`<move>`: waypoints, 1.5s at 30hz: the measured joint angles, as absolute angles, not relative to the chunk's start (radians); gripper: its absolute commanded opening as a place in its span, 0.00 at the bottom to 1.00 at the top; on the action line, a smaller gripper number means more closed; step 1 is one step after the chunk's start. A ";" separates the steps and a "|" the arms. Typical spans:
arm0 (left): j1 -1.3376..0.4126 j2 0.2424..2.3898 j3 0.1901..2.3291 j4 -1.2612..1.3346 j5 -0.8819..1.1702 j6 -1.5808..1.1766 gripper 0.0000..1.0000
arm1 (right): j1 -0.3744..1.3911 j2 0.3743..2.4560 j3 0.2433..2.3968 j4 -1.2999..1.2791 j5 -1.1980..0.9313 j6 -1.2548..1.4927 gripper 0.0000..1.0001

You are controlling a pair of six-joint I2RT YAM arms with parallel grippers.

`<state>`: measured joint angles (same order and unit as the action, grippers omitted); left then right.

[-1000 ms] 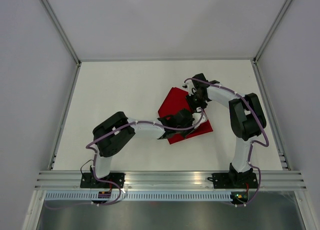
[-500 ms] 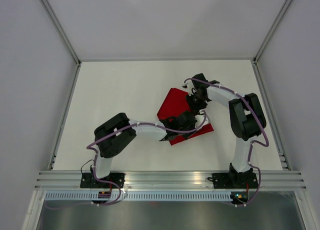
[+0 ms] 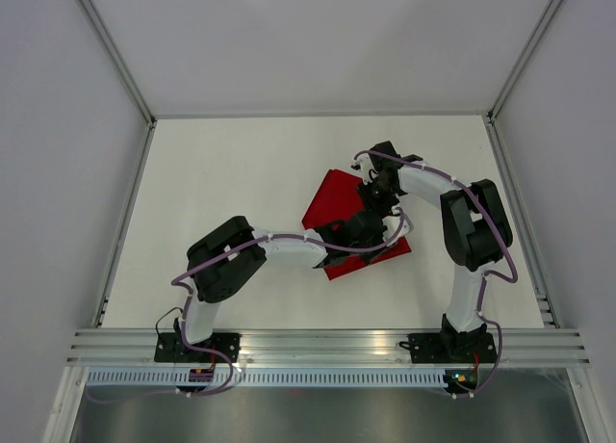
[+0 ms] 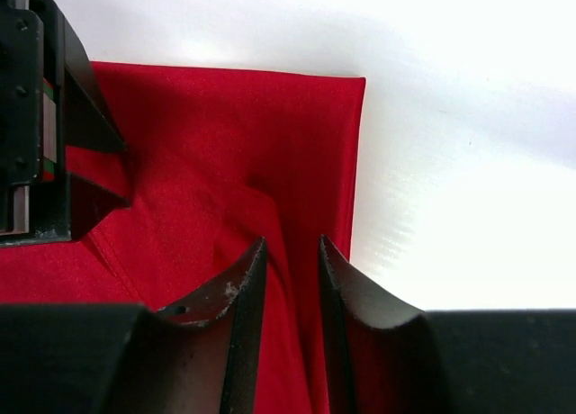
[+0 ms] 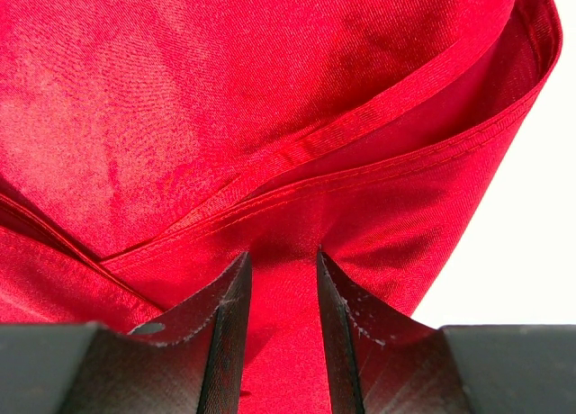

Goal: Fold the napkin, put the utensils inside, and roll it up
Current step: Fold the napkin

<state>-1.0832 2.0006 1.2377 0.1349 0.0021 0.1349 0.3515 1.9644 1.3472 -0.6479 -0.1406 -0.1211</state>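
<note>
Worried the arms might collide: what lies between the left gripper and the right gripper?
Only the napkin: in the left wrist view its red cloth fills the stretch from the left gripper to the right gripper.

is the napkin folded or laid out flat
Folded, at least partly: in the right wrist view the napkin shows two hemmed edges lying over another layer, and the cloth curves round in a loop at the right.

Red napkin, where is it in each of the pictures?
Top external: the napkin lies a little right of the middle.
Left wrist: the napkin fills the left and middle.
Right wrist: the napkin fills nearly everything.
Shared landmark: the white table beside its edge.
</note>
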 measured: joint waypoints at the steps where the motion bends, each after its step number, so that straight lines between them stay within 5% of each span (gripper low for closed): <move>1: -1.084 2.003 1.241 0.136 0.003 0.133 0.31 | 0.352 1.964 1.347 -0.648 -0.141 -0.121 0.41; 12: -1.084 2.032 1.251 0.137 0.003 0.124 0.37 | 0.352 1.964 1.348 -0.648 -0.141 -0.121 0.41; 23: -1.084 2.049 1.252 0.154 0.002 0.099 0.03 | 0.352 1.964 1.348 -0.648 -0.141 -0.121 0.41; 37: -1.108 2.049 1.252 0.185 0.002 0.089 0.02 | 0.352 1.964 1.348 -0.648 -0.141 -0.121 0.41; 45: -1.112 2.014 1.188 0.262 -0.031 0.052 0.37 | 0.352 1.964 1.348 -0.648 -0.140 -0.121 0.41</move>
<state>-1.1122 2.0140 1.1881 0.2619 -0.0307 0.0521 0.3515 1.9644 1.3476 -0.6483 -0.1402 -0.1211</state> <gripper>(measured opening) 0.312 0.414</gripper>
